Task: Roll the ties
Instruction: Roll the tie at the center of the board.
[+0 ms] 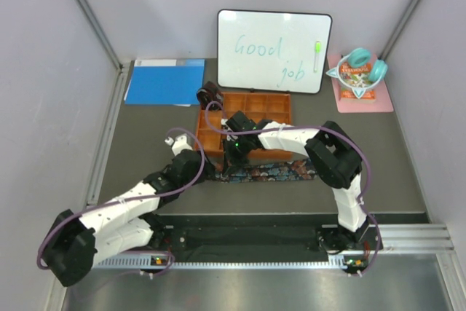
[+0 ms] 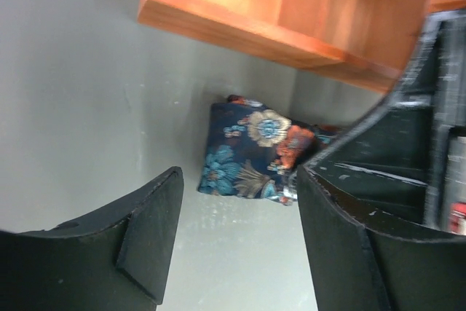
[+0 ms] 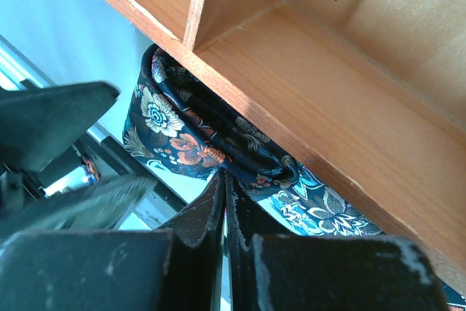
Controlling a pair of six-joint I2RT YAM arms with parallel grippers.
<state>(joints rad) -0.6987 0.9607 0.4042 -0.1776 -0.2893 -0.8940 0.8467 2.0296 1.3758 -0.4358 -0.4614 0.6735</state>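
The navy floral tie (image 1: 280,171) lies as a strip in front of the orange tray (image 1: 280,101). Its left end is folded into a small roll against the tray's front wall (image 3: 306,85), and shows in the left wrist view (image 2: 251,149) and the right wrist view (image 3: 178,132). My right gripper (image 3: 226,180) is shut on a fold of this roll; it also shows in the top view (image 1: 234,156). My left gripper (image 2: 238,198) is open and empty just short of the roll, at its left in the top view (image 1: 206,167). A dark maroon tie coil (image 1: 210,95) sits at the tray's back left corner.
A whiteboard (image 1: 273,50) stands behind the tray. A blue folder (image 1: 164,81) lies at the back left. A pink pad with teal headphones (image 1: 360,78) is at the back right. The tray's wall (image 2: 240,27) is close above the roll.
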